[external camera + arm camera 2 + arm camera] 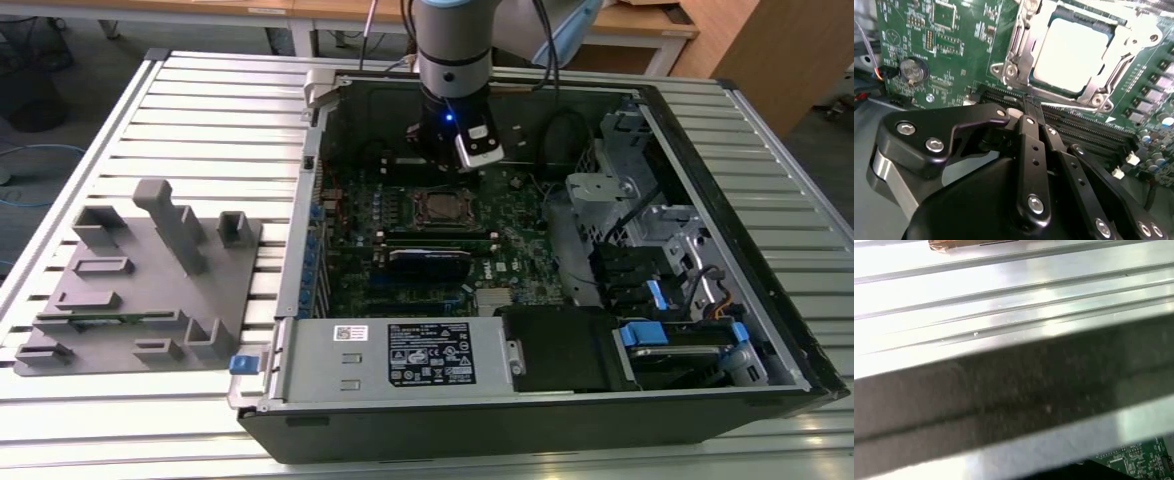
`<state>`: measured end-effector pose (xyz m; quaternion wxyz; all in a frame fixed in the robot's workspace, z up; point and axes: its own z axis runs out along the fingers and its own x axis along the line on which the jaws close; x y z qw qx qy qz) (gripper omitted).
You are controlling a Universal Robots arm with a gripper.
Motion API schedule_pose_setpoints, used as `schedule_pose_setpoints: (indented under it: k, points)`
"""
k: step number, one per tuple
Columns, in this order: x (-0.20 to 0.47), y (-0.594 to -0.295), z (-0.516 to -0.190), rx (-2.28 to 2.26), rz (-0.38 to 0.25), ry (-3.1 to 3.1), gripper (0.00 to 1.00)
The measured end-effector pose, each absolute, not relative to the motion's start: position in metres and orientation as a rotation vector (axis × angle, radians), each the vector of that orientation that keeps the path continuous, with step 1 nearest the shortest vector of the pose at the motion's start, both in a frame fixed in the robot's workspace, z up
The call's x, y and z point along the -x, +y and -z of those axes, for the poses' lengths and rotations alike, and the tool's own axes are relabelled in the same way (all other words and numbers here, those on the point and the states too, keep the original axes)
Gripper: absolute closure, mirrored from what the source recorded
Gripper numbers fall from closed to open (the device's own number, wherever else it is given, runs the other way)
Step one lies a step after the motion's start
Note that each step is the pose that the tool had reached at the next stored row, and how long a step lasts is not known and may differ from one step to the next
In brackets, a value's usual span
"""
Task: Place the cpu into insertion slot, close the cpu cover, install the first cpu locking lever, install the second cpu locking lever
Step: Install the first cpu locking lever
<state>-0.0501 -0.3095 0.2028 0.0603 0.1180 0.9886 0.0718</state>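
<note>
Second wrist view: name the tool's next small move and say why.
Probably ease the tool down and forward toward the near edge of the cpu cover. The cpu already sits under the lowered cover, and the tool hangs just short of that edge, not touching it.

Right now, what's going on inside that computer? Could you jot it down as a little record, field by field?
setting: open computer case lying on a slatted metal table
cpu: pale square chip seated in the insertion slot
cpu cover: silvery frame lying down around the chip
hand: black fingers together, holding nothing, beside the socket near the long black slots
arm: reaching down into the case, over the green board
beside case: grey parts holder at the exterior view's left
</note>
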Motion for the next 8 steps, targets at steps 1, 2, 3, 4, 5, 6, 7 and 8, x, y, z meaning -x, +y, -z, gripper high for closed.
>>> schedule_pose_setpoints:
  k: [1,2,3,4,5,6,7,8]
  points:
    - [0.0501,-0.3091,-0.2028,-0.357,-0.217,2.992,0.89]
    - [0.0501,-0.3091,-0.2028,-0.357,-0.217,2.992,0.89]
    - [0.0501,-0.3091,-0.2028,-0.357,-0.217,2.992,0.89]
    - [0.0501,-0.3091,-0.2028,-0.357,-0.216,2.992,0.89]
    - [0.0501,-0.3090,-0.2028,-0.358,-0.215,2.992,0.89]
    - [0.0501,-0.3089,-0.2028,-0.358,-0.214,2.992,0.89]
    - [0.0501,-0.3086,-0.2028,-0.358,-0.213,2.992,0.89]
    - [0.0501,-0.3082,-0.2028,-0.358,-0.212,2.992,0.89]
